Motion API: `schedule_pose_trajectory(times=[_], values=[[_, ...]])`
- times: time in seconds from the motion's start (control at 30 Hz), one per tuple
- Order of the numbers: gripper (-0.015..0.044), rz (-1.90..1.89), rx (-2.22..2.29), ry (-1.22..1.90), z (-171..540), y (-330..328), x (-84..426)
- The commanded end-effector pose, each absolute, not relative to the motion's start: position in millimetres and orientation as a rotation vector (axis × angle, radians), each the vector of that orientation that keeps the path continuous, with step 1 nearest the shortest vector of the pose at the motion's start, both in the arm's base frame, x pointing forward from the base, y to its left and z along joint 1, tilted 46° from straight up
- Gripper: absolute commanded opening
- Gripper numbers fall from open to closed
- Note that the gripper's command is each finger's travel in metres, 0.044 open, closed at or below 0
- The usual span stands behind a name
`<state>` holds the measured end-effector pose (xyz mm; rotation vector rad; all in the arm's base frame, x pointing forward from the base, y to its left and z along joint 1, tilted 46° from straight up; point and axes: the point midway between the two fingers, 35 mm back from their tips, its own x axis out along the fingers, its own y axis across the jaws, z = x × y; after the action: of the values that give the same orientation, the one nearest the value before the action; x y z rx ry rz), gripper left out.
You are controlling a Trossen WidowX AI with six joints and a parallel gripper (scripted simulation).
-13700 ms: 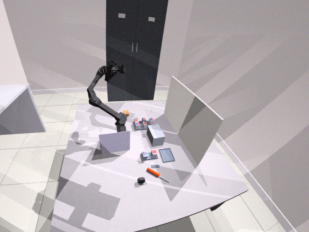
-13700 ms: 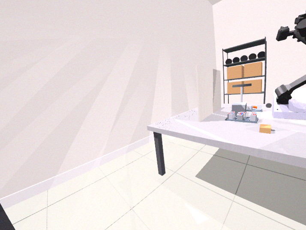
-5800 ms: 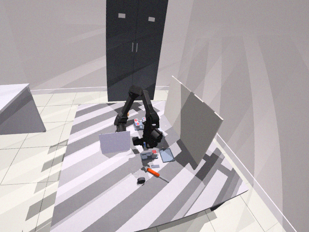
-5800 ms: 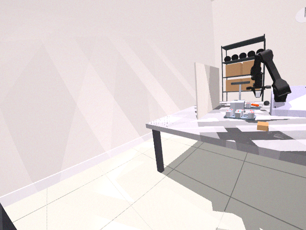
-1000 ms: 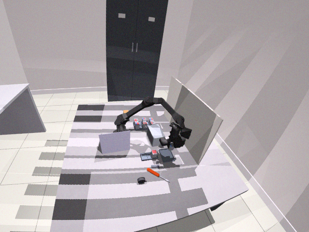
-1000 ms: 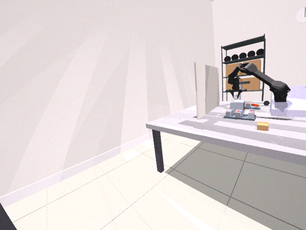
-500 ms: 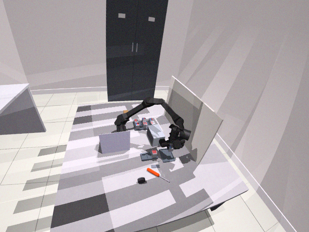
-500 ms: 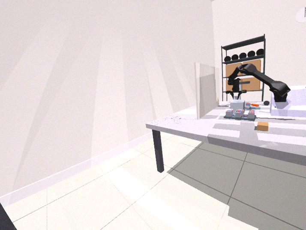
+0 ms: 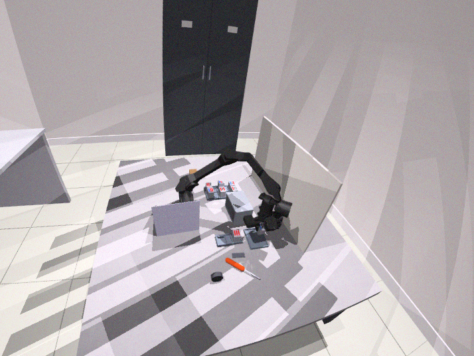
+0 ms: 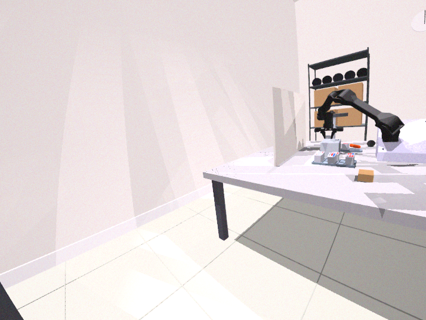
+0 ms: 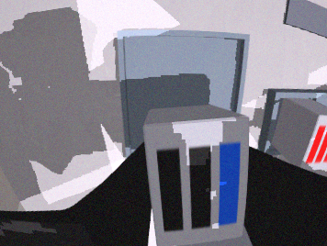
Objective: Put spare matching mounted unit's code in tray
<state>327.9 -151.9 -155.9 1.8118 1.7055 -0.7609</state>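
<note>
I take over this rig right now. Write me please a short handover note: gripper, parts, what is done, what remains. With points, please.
Gripper (image 9: 261,227) (image 10: 329,136) (image 11: 185,146): shut on the spare with two black bars and one blue (image 9: 261,230) (image 11: 200,133).
Parts: tray (image 9: 259,245) (image 11: 179,55) with no part seen resting in it; a red-striped block (image 9: 236,234) (image 11: 294,130) stands in the smaller holder beside it; more spares sit in the rack (image 9: 217,198) (image 10: 332,164).
Done: a spare is picked up and brought to the tray.
Left: lower, let go. Code match: cannot confirm; the mounted unit's back is not readable here.
</note>
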Motion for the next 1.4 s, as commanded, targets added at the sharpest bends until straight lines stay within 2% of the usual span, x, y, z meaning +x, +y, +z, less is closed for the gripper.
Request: schedule_pose_trajectory(times=[0.0, 1.37], values=[[0.0, -0.763, 1.818, 1.709, -159.1, -147.3, 326.7], [0.0, -0.758, 1.821, 1.713, -182.4, -118.5, 322.9]])
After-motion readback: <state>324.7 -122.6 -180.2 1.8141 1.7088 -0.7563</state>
